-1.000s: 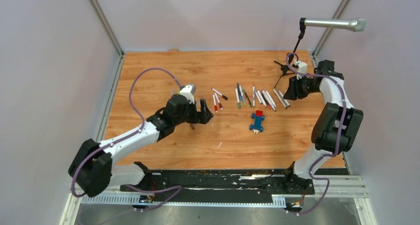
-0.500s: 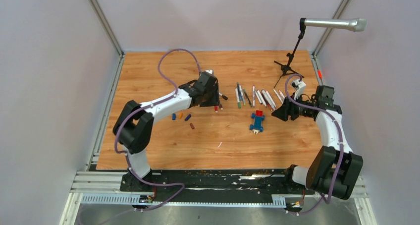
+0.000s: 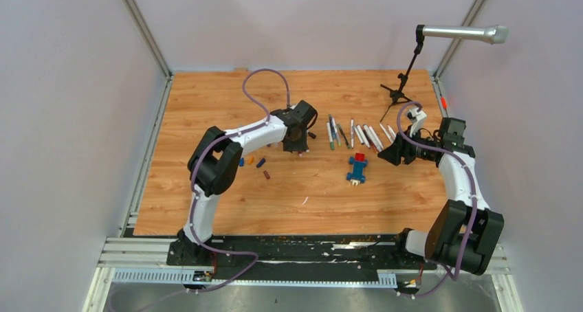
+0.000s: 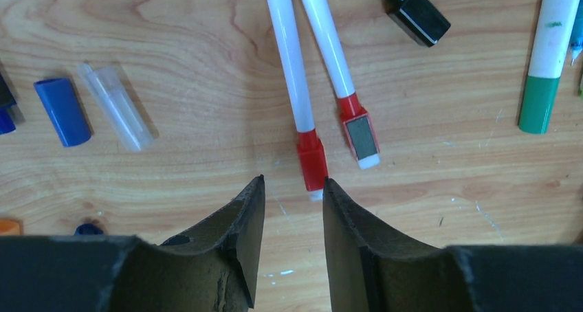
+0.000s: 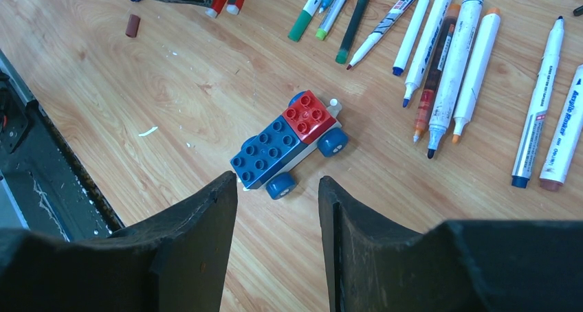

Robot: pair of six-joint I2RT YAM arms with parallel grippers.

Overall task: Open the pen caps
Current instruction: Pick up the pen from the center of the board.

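Two white pens with red pen caps (image 4: 311, 159) lie side by side on the wood. My left gripper (image 4: 293, 181) hovers just short of them, open, with nothing between the jaws; the nearer red cap's tip lies just ahead of the right finger. A loose blue cap (image 4: 62, 110) and a clear cap (image 4: 115, 106) lie to the left. In the top view the left gripper (image 3: 297, 145) is over these pens. My right gripper (image 5: 276, 178) is open and empty, above bare wood near the row of uncapped pens (image 5: 440, 64).
A blue-and-red brick car (image 5: 289, 143) sits just ahead of the right gripper. Loose caps (image 3: 251, 162) lie left of the left gripper. A microphone stand (image 3: 405, 78) stands at the back right. Grey walls enclose the table (image 3: 206, 106).
The left arm swung right and away from the loose caps to the red-capped pens, its jaws narrowing. The right arm pulled back from the far pens toward the brick car, then held still.
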